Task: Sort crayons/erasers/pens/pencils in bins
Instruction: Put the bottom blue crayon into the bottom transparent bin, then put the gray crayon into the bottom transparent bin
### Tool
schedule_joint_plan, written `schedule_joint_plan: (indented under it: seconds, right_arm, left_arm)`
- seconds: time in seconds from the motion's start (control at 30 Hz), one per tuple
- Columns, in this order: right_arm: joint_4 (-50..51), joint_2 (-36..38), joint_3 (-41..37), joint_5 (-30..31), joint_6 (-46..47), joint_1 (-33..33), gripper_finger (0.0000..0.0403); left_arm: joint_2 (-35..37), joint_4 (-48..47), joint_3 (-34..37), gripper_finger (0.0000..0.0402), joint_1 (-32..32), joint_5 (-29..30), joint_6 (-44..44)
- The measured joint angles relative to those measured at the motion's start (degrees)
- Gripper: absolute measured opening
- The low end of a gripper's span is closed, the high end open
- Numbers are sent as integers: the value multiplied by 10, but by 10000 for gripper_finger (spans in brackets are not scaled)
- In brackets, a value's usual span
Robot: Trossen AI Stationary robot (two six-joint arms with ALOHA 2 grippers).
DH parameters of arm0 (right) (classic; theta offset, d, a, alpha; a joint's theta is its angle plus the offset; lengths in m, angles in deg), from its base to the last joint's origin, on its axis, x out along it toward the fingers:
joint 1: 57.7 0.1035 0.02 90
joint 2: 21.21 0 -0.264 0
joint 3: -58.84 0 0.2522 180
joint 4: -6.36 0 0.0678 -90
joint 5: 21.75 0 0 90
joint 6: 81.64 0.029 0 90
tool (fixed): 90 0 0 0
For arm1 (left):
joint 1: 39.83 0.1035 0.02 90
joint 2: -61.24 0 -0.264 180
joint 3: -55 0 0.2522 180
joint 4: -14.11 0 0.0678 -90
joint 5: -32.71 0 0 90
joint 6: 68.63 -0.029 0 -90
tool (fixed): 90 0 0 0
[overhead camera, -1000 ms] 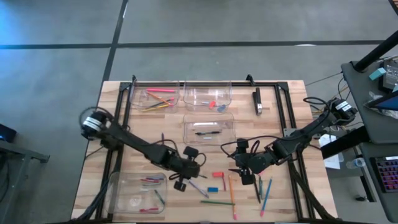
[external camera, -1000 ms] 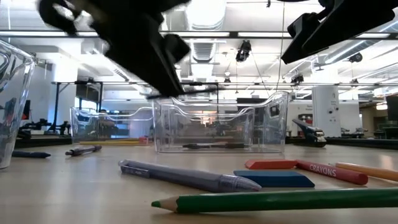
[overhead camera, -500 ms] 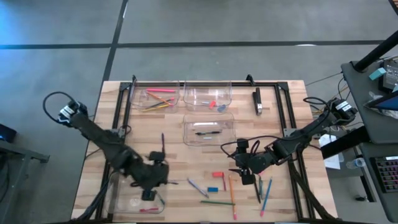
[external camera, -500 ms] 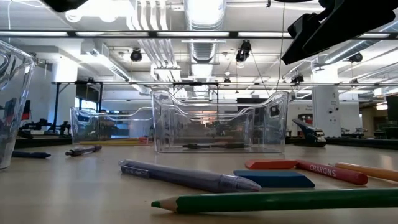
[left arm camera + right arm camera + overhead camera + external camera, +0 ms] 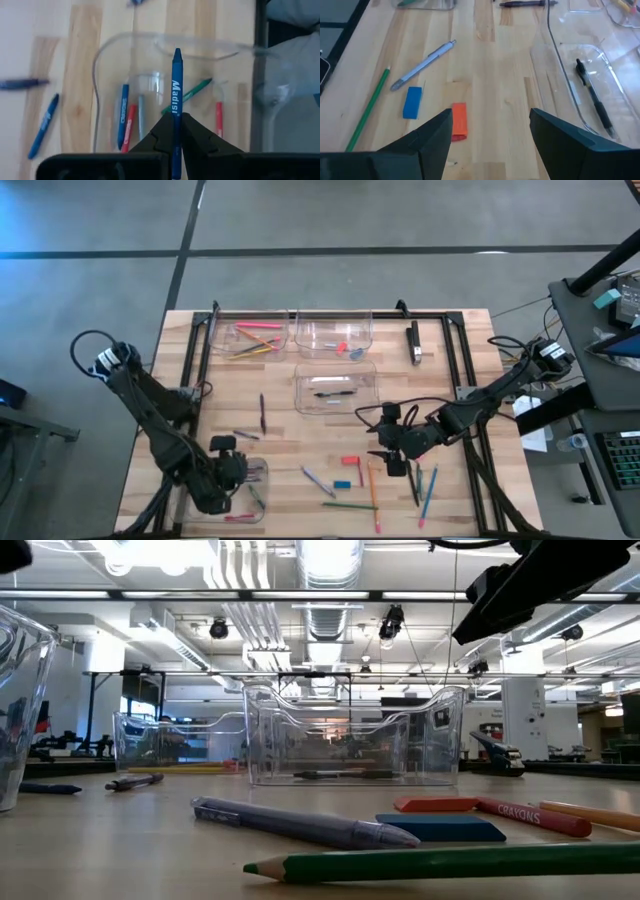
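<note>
Left gripper (image 5: 176, 131): jaws clamped on blue crayon (image 5: 176, 85) over clear plastic bin (image 5: 107, 45), lower left | Right gripper (image 5: 490, 125): jaws wide, empty, above red eraser block (image 5: 459, 120)

Dark jointed arms, black cables looped alongside (matte wedge-shaped fingers (image 5: 435, 137)).
</note>
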Motion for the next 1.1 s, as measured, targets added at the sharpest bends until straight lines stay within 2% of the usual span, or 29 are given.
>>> schedule_joint_plan:
  seconds: [0.27, 0.8, 0.9, 1.1]
  right_arm:
    - [-21, 0, 0, -2, -2, 9, 254]
    - [-62, 0, -1, -30, -31, 23, 254]
    - [-61, 0, -1, -30, -31, 23, 254]
    - [-60, 0, -1, -30, -31, 22, 254]
  left_arm:
    - [1, 37, 70, 19, 0, -37, 80]
    - [4, 162, 126, 25, 1, -45, 88]
    - [4, 162, 127, 48, 1, -45, 90]
    - [4, 158, 127, 129, 2, -27, 89]
